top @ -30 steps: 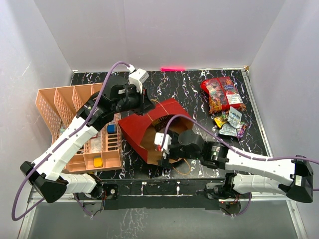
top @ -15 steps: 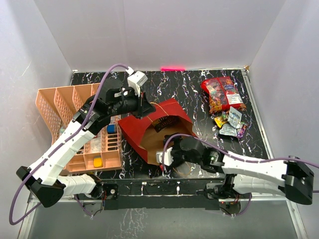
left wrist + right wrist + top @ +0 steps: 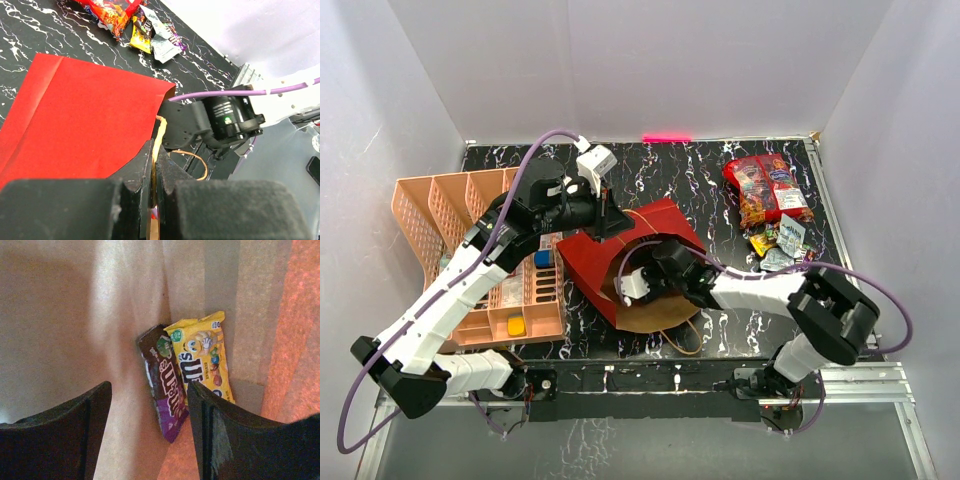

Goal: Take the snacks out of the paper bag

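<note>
Nearest the arm bases, a thin brown cord handle (image 3: 686,337) is lying in a loop on the black marbled counter (image 3: 670,170), just in front of the mouth of the paper bag (image 3: 592,257). The red bag is lying on its side around the middle of the counter, its mouth facing near and right and its brown kraft inside showing. The right hand (image 3: 149,405) is sitting inside that mouth and pointing deeper in; its two fingers are standing partly apart with nothing between them. Just beyond its fingertips two of the snacks are leaning against the bag's inner wall: a yellow packet (image 3: 204,360) and, touching it on the left, a purple-brown packet (image 3: 165,390). Neither is being gripped. At the bag's far rim the left hand (image 3: 156,170) is pinching fully closed on a tan cord handle, the cord showing between its fingers. To the left of the bag a peach slotted tray (image 3: 430,215) is resting on the counter, holding a blue block (image 3: 542,258) and, nearer, a yellow block (image 3: 516,325). Well apart at the far right, more snacks are lying out on the counter: two red bags (image 3: 765,188) side by side, with a cluster of small packets (image 3: 782,245) in yellow, silver and purple just near of them. A pink strip (image 3: 666,137) is showing at the counter's far edge.
</note>
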### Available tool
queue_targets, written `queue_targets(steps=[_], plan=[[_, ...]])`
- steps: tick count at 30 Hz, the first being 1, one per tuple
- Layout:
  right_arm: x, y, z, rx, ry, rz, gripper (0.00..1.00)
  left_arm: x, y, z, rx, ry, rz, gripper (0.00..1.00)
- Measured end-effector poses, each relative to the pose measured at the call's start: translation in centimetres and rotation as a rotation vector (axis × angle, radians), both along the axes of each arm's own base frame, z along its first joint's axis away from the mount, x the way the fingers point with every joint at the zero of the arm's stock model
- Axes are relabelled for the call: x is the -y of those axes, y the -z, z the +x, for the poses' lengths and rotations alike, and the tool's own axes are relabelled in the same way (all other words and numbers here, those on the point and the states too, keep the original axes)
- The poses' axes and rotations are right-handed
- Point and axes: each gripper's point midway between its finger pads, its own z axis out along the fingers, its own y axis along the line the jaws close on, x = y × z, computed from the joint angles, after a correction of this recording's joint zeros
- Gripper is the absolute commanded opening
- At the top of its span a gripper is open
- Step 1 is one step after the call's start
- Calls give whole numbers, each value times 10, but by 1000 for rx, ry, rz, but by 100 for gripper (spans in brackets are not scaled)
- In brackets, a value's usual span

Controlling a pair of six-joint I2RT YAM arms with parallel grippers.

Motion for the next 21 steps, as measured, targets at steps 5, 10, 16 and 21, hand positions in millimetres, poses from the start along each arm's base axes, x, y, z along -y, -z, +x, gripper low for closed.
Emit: queue_targets(steps=[5,10,16,21], plan=[[-5,20,15,17,2,-22,66,1,-2,-4,3,22,-7,0],[-10,33,34,82,8,-24,66,1,-5,-6,14,35,-15,0],[-20,32,59,217,21,1,61,2,-6,-8,13,49,-19,0],[-19,36,79,304,51,11,41,3,-6,-9,12,56,-20,0]])
